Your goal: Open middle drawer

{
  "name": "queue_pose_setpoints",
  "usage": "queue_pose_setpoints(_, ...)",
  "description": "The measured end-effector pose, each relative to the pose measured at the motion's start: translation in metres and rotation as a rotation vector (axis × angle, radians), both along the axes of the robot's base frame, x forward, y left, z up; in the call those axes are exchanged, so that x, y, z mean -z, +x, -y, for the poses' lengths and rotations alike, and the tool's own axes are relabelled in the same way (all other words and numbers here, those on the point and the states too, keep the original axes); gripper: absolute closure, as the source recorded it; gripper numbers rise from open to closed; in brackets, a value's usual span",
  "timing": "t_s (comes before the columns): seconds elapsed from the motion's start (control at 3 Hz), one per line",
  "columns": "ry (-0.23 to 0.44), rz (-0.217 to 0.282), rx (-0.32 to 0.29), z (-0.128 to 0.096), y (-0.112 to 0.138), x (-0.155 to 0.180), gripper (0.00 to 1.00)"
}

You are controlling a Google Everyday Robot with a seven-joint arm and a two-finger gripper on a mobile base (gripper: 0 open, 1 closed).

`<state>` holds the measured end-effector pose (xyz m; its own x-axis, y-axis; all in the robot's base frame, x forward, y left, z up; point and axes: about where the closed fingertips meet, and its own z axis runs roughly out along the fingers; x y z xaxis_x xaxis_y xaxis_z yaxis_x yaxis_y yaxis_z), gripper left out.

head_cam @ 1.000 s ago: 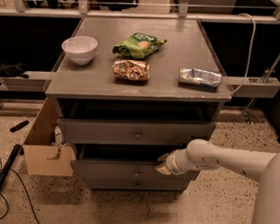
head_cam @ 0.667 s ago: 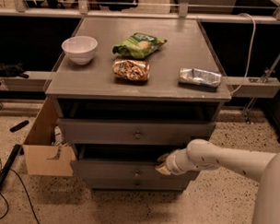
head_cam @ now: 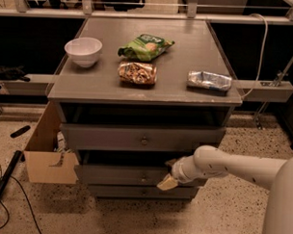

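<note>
At the middle drawer (head_cam: 110, 175), between top drawer (head_cam: 102, 136) and bottom drawer (head_cam: 124, 191): gripper (head_cam: 167, 181) just right of the small knob (head_cam: 144, 177) — partly open. Likely rigid, fairly light, sliding straight — best taken by the knob, pulled squarely.

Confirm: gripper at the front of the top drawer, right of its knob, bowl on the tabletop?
Wrong drawer. The camera view shows the gripper at the front of the middle drawer, right of its knob. The bowl is on the tabletop, as you say.
</note>
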<state>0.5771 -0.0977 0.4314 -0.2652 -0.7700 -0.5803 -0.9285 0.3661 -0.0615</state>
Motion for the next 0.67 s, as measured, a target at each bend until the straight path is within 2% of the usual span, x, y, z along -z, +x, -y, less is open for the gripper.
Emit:
queue_pose_setpoints(0.33, 0.0, -0.005, 0.0, -0.0013, -0.0018, 0.0046, 0.66)
queue_pose_setpoints(0.67, -0.001, -0.007, 0.0, -0.0018, -0.0025, 0.0011, 0.89)
